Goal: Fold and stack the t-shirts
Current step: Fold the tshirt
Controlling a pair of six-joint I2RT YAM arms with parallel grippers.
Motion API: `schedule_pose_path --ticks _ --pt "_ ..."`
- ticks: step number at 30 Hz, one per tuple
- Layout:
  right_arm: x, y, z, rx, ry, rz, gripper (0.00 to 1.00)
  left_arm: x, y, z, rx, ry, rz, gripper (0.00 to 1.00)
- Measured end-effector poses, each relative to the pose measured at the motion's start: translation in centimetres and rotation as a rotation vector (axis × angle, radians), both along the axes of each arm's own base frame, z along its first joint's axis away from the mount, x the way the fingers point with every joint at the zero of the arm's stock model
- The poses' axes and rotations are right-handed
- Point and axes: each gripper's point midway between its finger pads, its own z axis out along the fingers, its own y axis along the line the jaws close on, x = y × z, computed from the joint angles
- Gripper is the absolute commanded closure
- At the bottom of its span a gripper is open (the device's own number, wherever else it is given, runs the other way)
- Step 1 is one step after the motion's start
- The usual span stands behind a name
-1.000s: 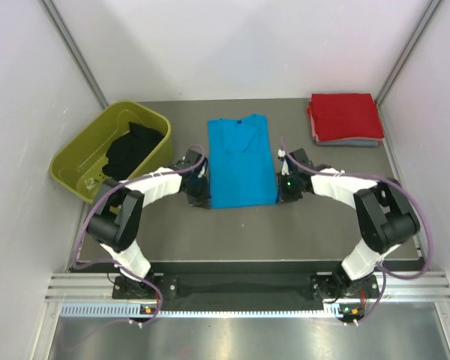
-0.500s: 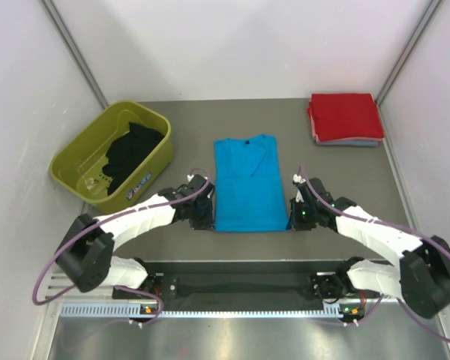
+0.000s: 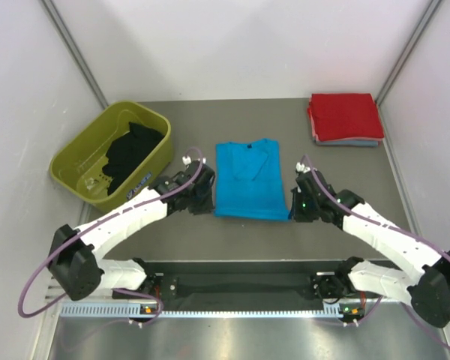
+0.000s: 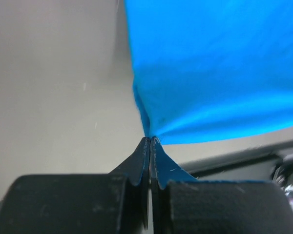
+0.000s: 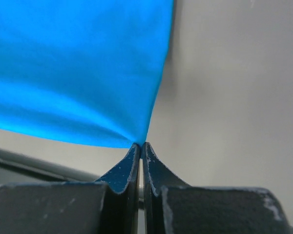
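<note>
The turquoise-blue t-shirt (image 3: 249, 178) lies in the middle of the table, sides folded in, collar toward the back. My left gripper (image 3: 207, 201) is shut on its near left corner (image 4: 147, 127). My right gripper (image 3: 292, 210) is shut on its near right corner (image 5: 139, 136). Both corners are lifted and the hem is stretched between them. A red folded t-shirt (image 3: 345, 116) sits on a grey-blue one (image 3: 343, 142) at the back right. A black t-shirt (image 3: 131, 150) lies bunched in the olive tub (image 3: 75, 161).
The olive tub stands at the back left, close to my left arm. White walls enclose the table on three sides. A black rail (image 3: 240, 285) runs along the near edge by the arm bases.
Both grippers first dragged the blue shirt toward the near edge, then lifted its near hem up and back, so the shirt looks shorter. Both elbows have swung outward and toward the near edge.
</note>
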Motion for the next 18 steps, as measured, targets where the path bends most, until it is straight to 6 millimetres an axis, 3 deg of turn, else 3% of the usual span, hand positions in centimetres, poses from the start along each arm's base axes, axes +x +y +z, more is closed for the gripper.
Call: schedule_pose_path --ticks 5,9,14,18 --pt "4.3 0.0 3.4 -0.047 -0.063 -0.011 1.00 5.2 -1.0 3.4 0.035 -0.103 0.032 1.00" --pt "9.3 -0.4 5.4 -0.087 -0.095 -0.021 1.00 10.1 -1.2 3.9 0.087 -0.124 0.058 1.00" --pt "15.9 0.1 6.4 -0.129 -0.114 -0.002 1.00 16.6 -1.2 3.7 0.136 -0.146 0.084 1.00" --pt "21.2 0.5 5.9 -0.141 -0.111 0.008 1.00 22.2 -0.9 3.8 0.169 -0.191 0.104 1.00"
